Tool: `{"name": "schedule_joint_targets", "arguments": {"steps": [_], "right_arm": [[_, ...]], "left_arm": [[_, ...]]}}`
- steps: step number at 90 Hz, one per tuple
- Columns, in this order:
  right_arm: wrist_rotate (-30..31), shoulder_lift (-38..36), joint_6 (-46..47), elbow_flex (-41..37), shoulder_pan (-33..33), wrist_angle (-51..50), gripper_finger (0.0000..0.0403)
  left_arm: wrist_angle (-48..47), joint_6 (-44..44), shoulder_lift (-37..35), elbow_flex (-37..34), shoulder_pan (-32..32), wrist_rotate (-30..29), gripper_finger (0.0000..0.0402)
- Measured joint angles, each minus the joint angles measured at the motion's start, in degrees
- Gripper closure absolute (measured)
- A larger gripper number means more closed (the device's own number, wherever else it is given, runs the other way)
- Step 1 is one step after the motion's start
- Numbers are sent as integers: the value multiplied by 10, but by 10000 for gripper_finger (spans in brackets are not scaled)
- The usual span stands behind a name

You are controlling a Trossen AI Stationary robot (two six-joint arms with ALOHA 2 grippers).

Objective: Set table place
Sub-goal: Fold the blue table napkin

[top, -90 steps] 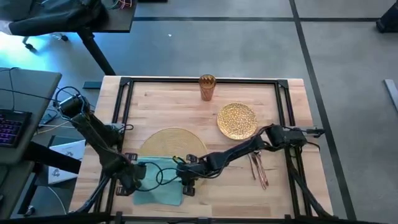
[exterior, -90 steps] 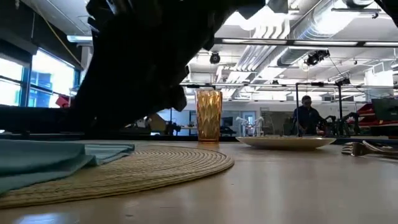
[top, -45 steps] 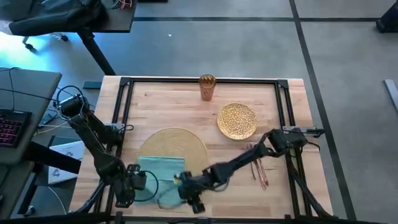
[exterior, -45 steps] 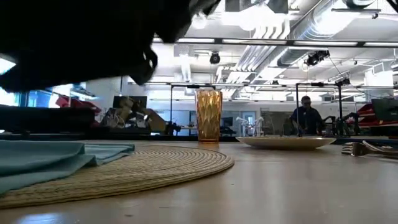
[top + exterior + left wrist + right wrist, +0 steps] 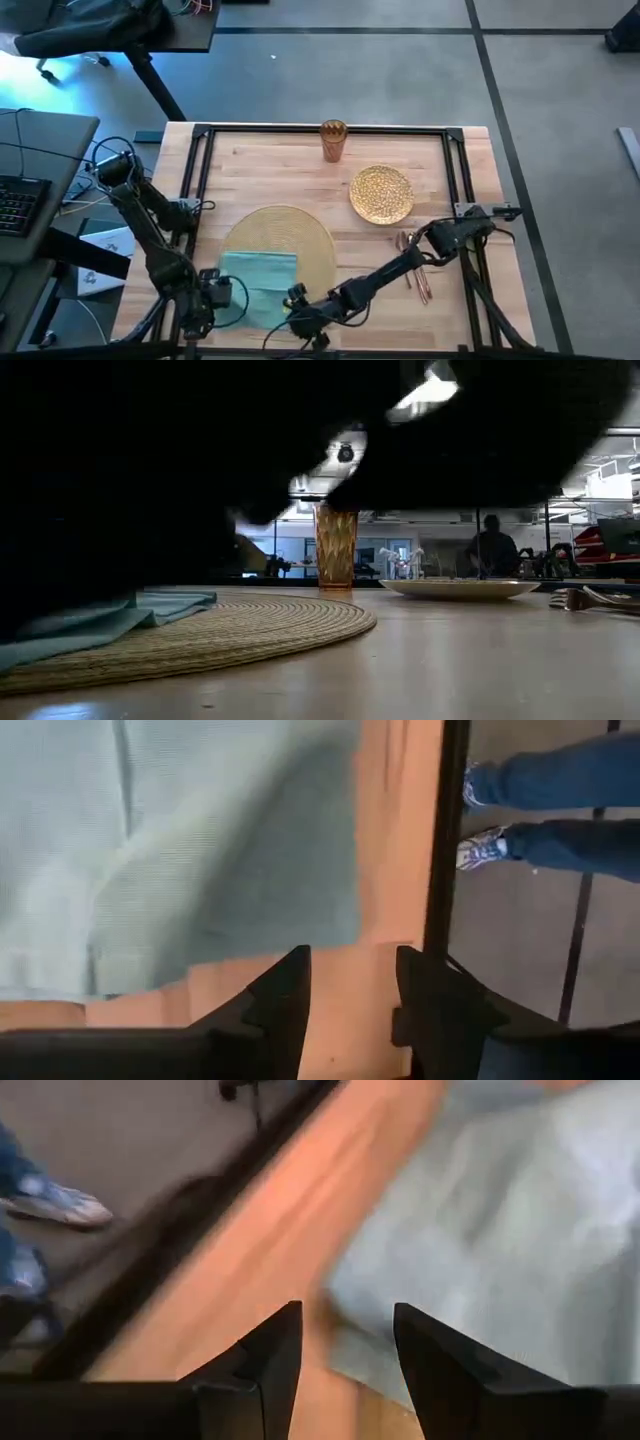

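Near edge of the table [image 5: 470, 165]: left gripper [image 5: 350, 995] fingers parted a little, holding nothing, over bare wood beside the teal napkin [image 5: 258, 286]. Right gripper [image 5: 345, 1350] likewise parted, empty, at the napkin's near right corner.

Napkin lies flat, soft ribbed cloth, overlapping the near-left part of the round woven placemat [image 5: 285, 240].

Right, well apart: fork, spoon and knife [image 5: 415, 270] in a bunch. Farther: glittery gold plate [image 5: 381, 193], round. Farthest: amber faceted cup [image 5: 333, 139], upright.

A person's shoes and jeans [image 5: 545, 805] beyond the near rail.

Overhead, table-level, two wrist views
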Motion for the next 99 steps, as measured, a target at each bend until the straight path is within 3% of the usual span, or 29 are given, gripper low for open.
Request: {"name": "schedule_joint_targets", "arguments": {"steps": [25, 49, 59, 68, 84, 99], "right_arm": [[-44, 3, -72, 0, -7, 30, 301], [-26, 20, -82, 0, -5, 42, 309], [-18, 21, -82, 5, -4, 39, 342], [-24, 21, -81, 39, -4, 9, 390], [-21, 21, -43, 144, -10, -82, 401], [-33, 19, 80, 226, -49, -191, 402]], "left_arm": [[3, -27, 0, 9, -11, 0, 269], [3, -45, 0, 9, -17, -4, 269], [3, -54, 0, 9, -17, -4, 269], [3, -56, 0, 9, -21, -2, 269], [6, -73, 0, 9, -40, 4, 269], [5, -96, 2, 9, -78, -77, 269]]}}
